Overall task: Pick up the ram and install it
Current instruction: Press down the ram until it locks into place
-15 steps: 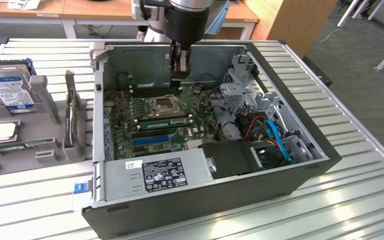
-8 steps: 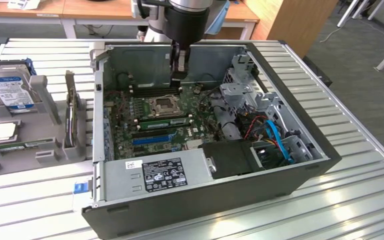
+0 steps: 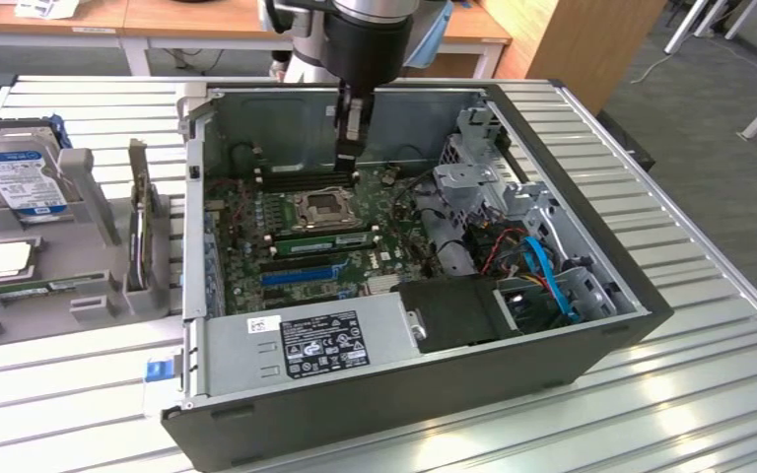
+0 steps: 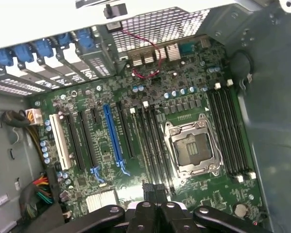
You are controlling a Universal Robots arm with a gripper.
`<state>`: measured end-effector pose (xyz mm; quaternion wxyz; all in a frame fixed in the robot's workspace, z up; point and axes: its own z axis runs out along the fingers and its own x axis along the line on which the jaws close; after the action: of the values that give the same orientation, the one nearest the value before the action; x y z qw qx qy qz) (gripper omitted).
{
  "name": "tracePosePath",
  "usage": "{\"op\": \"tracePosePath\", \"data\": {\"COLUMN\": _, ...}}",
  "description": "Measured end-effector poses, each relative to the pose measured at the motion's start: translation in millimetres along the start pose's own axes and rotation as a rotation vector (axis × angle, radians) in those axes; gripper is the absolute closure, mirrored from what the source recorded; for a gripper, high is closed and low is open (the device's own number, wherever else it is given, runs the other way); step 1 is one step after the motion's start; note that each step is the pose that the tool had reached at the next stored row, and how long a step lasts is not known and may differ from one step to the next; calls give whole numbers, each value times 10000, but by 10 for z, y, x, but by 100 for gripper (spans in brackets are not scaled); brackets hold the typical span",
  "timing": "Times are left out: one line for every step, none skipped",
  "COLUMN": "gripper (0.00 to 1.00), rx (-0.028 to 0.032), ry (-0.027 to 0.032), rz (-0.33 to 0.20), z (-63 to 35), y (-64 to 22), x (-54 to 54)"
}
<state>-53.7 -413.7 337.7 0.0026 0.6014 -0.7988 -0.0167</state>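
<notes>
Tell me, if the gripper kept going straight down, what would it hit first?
Probably the motherboard: the shut gripper points down into the open case, near the memory slots beside the empty processor socket. Depth is unclear.

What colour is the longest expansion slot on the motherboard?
Blue. The longest expansion slot stands out among black slots, clearest in the wrist view.

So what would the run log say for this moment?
claw: shut | place: inside computer case, above motherboard | ram: one stick seated beside empty processor socket

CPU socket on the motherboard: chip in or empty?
Empty. The CPU socket shows a bare dark recess inside its metal frame, with no silver chip seated in it. The exterior view shows the same socket bare.
</notes>
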Motion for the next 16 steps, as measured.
{"op": "tracePosePath", "data": {"gripper": 90, "rx": 1, "ry": -3, "rz": 95, "z": 0, "y": 0, "x": 0}}
{"op": "tracePosePath", "data": {"gripper": 90, "rx": 3, "ry": -7, "rz": 188, "z": 1, "y": 0, "x": 0}}
{"op": "tracePosePath", "data": {"gripper": 90, "rx": 4, "ry": -9, "rz": 285, "z": 1, "y": 0, "x": 0}}
{"op": "tracePosePath", "data": {"gripper": 90, "rx": 6, "ry": -12, "rz": 382, "z": 1, "y": 0, "x": 0}}
{"op": "tracePosePath", "data": {"gripper": 90, "rx": 8, "ry": -14, "rz": 479, "z": 1, "y": 0, "x": 0}}
{"op": "tracePosePath", "data": {"gripper": 90, "rx": 9, "ry": -18, "rz": 582, "z": 1, "y": 0, "x": 0}}
{"op": "tracePosePath", "data": {"gripper": 90, "rx": 10, "ry": -21, "rz": 679, "z": 1, "y": 0, "x": 0}}
{"op": "tracePosePath", "data": {"gripper": 90, "rx": 12, "ry": -24, "rz": 778, "z": 1, "y": 0, "x": 0}}
{"op": "tracePosePath", "data": {"gripper": 90, "rx": 14, "ry": -26, "rz": 876, "z": 1, "y": 0, "x": 0}}
{"op": "tracePosePath", "data": {"gripper": 90, "rx": 15, "ry": -29, "rz": 974, "z": 1, "y": 0, "x": 0}}
{"op": "tracePosePath", "data": {"gripper": 90, "rx": 17, "ry": -32, "rz": 1073, "z": 2, "y": 0, "x": 0}}
{"op": "tracePosePath", "data": {"gripper": 90, "rx": 18, "ry": -36, "rz": 1182, "z": 2, "y": 0, "x": 0}}
{"op": "tracePosePath", "data": {"gripper": 90, "rx": 20, "ry": -39, "rz": 1282, "z": 2, "y": 0, "x": 0}}
{"op": "tracePosePath", "data": {"gripper": 90, "rx": 22, "ry": -42, "rz": 1385, "z": 2, "y": 0, "x": 0}}
{"op": "tracePosePath", "data": {"gripper": 90, "rx": 24, "ry": -45, "rz": 1487, "z": 2, "y": 0, "x": 0}}
{"op": "tracePosePath", "data": {"gripper": 90, "rx": 25, "ry": -48, "rz": 1590, "z": 2, "y": 0, "x": 0}}
